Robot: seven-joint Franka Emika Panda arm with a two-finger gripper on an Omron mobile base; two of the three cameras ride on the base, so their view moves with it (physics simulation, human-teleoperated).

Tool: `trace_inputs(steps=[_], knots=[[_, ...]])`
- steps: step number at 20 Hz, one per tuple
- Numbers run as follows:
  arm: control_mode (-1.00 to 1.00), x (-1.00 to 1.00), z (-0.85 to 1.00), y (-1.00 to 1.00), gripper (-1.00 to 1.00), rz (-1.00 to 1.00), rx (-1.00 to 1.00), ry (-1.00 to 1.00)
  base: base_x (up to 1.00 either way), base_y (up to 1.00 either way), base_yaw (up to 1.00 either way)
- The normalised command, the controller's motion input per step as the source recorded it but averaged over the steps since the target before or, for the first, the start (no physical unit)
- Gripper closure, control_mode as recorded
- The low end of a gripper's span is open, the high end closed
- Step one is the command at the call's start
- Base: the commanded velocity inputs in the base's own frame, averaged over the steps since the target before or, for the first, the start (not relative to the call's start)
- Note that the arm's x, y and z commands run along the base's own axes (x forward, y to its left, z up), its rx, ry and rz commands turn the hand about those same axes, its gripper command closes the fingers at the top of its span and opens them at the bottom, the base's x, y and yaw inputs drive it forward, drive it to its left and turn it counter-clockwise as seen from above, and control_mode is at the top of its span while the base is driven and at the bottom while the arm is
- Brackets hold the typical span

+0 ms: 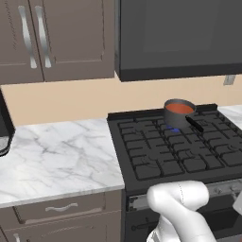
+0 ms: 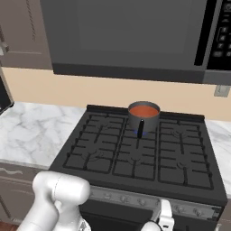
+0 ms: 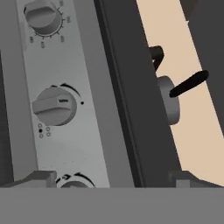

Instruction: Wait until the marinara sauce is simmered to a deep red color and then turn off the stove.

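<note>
The marinara sauce (image 2: pixel 144 110) is an orange-red surface inside a small dark grey saucepan (image 2: pixel 144 118) on a back burner of the stove (image 2: pixel 135 153). A small blue flame (image 1: pixel 175 129) shows under the saucepan (image 1: pixel 179 115). My gripper (image 2: pixel 165 215) hangs low in front of the stove's silvery knob strip (image 2: pixel 135 197). In the hand view the gripper (image 3: pixel 111 179) is open, its fingertips (image 3: pixel 39 178) wide apart and close to the strip. One knob (image 3: pixel 54 105) sits mid-strip, another (image 3: pixel 43 16) lies beyond it, and a third (image 3: pixel 72 183) peeks up between the fingertips. The saucepan (image 3: pixel 169 107) appears side-on.
A dark microwave (image 2: pixel 131 36) hangs above the range. Marble counter (image 1: pixel 56 156) lies to the left with a black appliance (image 1: pixel 4 127) at its edge, and brown cabinets (image 1: pixel 56 38) are above. A drawer (image 1: pixel 61 208) sits under the counter.
</note>
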Motion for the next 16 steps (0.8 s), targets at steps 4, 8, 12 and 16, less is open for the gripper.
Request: trace_inputs(steps=[4,8,12,16], knots=[[-1.0,0.0,-0.2,-0.25,-1.0,0.0,-0.01,0.0,0.0,0.0,0.0],[-1.0,0.06,-0.16,-0.04,-1.0,0.0,-0.03,0.0,0.0,0.0,0.0],[-1.0,0.07,-0.17,0.0,-1.0,0.0,-0.07,0.0,0.0,0.0,0.0],[-1.0,0.1,-0.15,0.01,-1.0,0.0,-0.05,0.0,0.0,0.0,0.0]])
